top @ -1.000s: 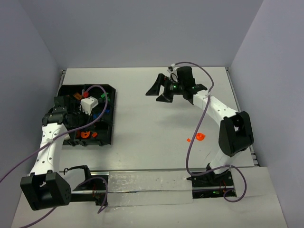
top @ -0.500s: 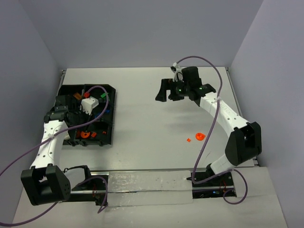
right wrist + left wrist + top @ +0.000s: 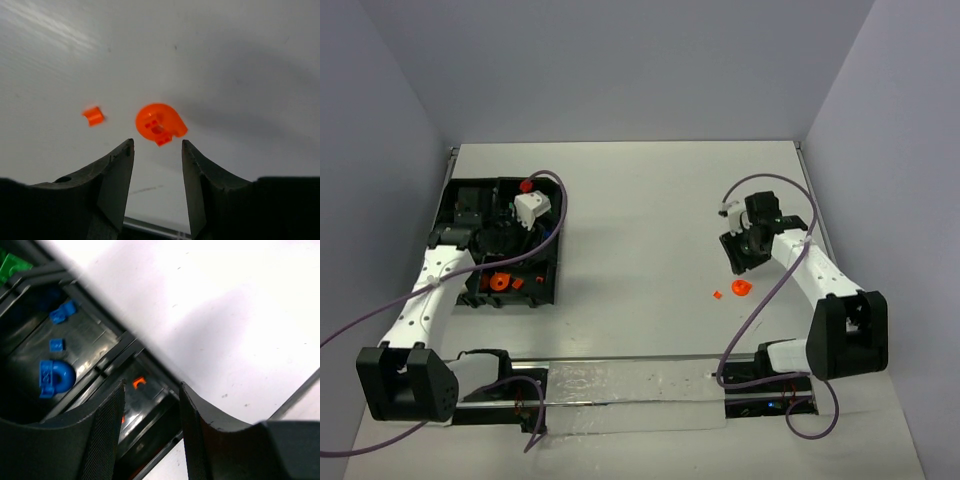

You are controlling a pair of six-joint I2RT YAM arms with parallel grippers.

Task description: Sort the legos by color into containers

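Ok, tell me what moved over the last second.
The right end effector swung back from far centre to near right, now open, aimed at the round orange lego. The left end effector shifted over the tray. That lego, the small orange lego and the tray stayed put.

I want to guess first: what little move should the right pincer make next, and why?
Probably lower the right pincer forward around the round orange piece, then close. Its jaws stand open and empty, and the piece lies on the table just past the fingertips, in line with the gap. The small orange bit lies apart, to the side.
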